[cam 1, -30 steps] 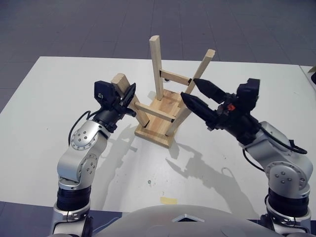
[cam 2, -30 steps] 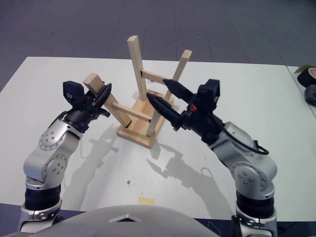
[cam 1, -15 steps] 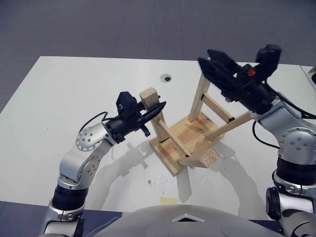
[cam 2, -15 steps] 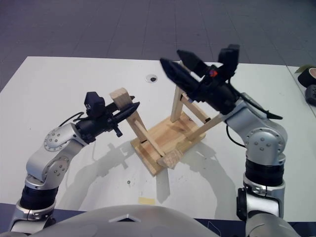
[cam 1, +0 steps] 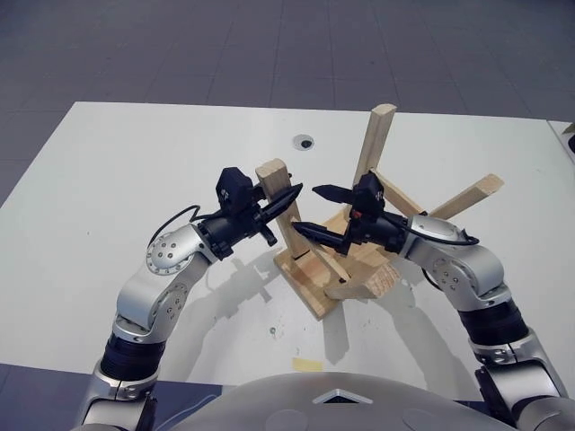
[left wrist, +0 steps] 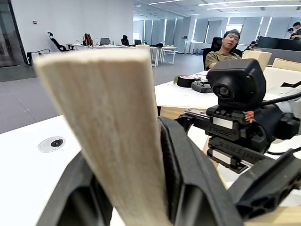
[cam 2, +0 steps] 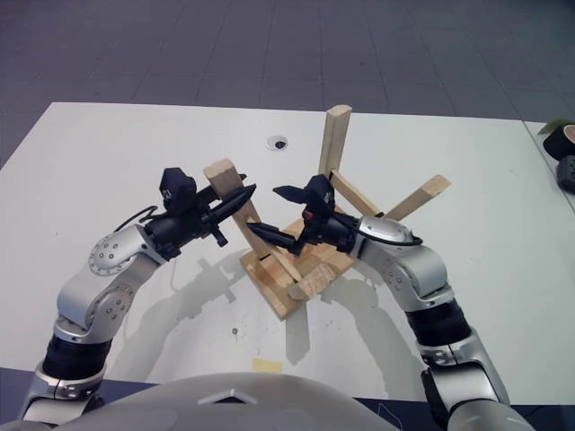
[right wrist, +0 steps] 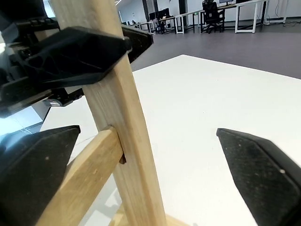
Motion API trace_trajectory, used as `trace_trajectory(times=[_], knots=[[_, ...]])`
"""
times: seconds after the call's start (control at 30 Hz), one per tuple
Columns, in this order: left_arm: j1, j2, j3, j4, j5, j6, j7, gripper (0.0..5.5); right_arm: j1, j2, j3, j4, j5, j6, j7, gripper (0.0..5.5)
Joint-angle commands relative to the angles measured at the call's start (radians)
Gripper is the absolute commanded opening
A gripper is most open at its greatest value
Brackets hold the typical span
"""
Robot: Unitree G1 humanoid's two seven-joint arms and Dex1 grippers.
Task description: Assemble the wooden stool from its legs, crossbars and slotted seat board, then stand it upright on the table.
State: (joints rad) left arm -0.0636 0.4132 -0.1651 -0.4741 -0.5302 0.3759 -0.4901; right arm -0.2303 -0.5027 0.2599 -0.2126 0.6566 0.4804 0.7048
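Both arms bent inward, left gripper [cam 1: 286, 199] clamped (on a stool leg [cam 1: 273, 173]), right gripper [cam 1: 306, 208] agape just beside.

Stool [cam 1: 346, 269] seat-down at mid table [cam 1: 108, 180], legs up, my left gripper [cam 1: 286, 214] at its 9 o'clock clamped round a leg [cam 1: 273, 175], my right gripper [cam 1: 305, 208] gaping just beside, hole [cam 1: 305, 141] behind at 12 o'clock, tape [cam 1: 305, 365] at 6 o'clock by the near edge

Illumination was bright and even, supplied from overhead; ceiling light strips [left wrist: 162, 3] appeared in the left wrist view. The stool [cam 1: 310, 289] cast soft, overlapping shadows on the white table [cam 1: 108, 180], toward its near edge
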Motion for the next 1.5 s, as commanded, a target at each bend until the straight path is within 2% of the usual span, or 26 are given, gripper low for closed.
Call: trace_trajectory(times=[0.03, 0.13, 0.23, 0.33, 0.43, 0.53, 0.67, 0.73, 0.83, 0.93, 1.1, 1.13, 1.2, 1.37, 1.43, 1.5], knots=[[0.026, 0.093, -0.092, 0.0, 0.205, -0.043, -0.033, 1.14, 0.089, -0.025, 0.036, 0.106, -0.18, 0.05, -0.115, 5.4], [0.026, 0.146, -0.152, 0.005, 0.33, -0.131, -0.052, 1.17, 0.082, -0.01, 0.02, 0.084, -0.186, 0.05, -0.145, 5.4], [0.038, 0.166, -0.163, -0.003, 0.336, -0.137, -0.045, 1.18, 0.089, 0.015, -0.018, 0.032, -0.127, 0.028, -0.134, 5.4], [0.061, 0.176, -0.155, 0.041, 0.339, -0.17, -0.032, 1.19, 0.123, 0.011, -0.151, -0.105, 0.134, 0.061, -0.038, 5.4], [0.079, 0.168, -0.139, 0.096, 0.342, -0.204, -0.005, 1.19, 0.111, -0.045, -0.324, -0.224, 0.396, 0.116, 0.01, 5.4], [0.089, 0.155, -0.131, 0.136, 0.341, -0.233, 0.023, 1.19, 0.024, -0.058, -0.457, -0.253, 0.608, 0.135, -0.048, 5.4], [0.084, 0.144, -0.135, 0.154, 0.324, -0.244, 0.04, 1.21, -0.095, -0.015, -0.505, -0.254, 0.717, 0.104, -0.204, 5.4], [0.071, 0.126, -0.117, 0.113, 0.251, -0.222, 0.035, 1.78, -0.112, -0.001, -0.496, -0.273, 0.717, 0.101, -0.255, 5.4], [0.005, 0.036, -0.015, 0.016, 0.058, -0.145, 0.082, 2.42, -0.101, 0.024, -0.498, -0.275, 0.732, 0.098, -0.306, 5.4], [-0.144, -0.021, 0.113, -0.045, -0.125, -0.029, 0.171, 2.88, -0.092, 0.046, -0.53, -0.273, 0.777, 0.086, -0.347, 5.4], [-0.45, -0.03, 0.292, -0.019, -0.341, 0.093, 0.304, 3.81, -0.105, 0.06, -0.532, -0.296, 0.785, 0.08, -0.371, 5.4], [-0.494, -0.033, 0.298, -0.003, -0.361, 0.115, 0.317, 3.97, -0.106, 0.064, -0.525, -0.299, 0.777, 0.078, -0.375, 5.4], [-0.507, -0.013, 0.238, 0.036, -0.321, 0.171, 0.283, 4.33, -0.096, 0.073, -0.513, -0.312, 0.759, 0.074, -0.386, 5.4], [-0.24, 0.053, 0.036, 0.103, -0.201, 0.252, 0.137, 5.15, -0.04, 0.097, -0.462, -0.336, 0.682, 0.073, -0.406, 5.4], [-0.206, 0.041, 0.044, 0.11, -0.209, 0.271, 0.127, 5.38, -0.005, 0.104, -0.452, -0.37, 0.653, 0.065, -0.418, 5.4], [-0.227, 0.025, 0.06, 0.121, -0.219, 0.274, 0.126, 5.38, 0.013, 0.113, -0.45, -0.397, 0.636, 0.054, -0.429, 5.4]])
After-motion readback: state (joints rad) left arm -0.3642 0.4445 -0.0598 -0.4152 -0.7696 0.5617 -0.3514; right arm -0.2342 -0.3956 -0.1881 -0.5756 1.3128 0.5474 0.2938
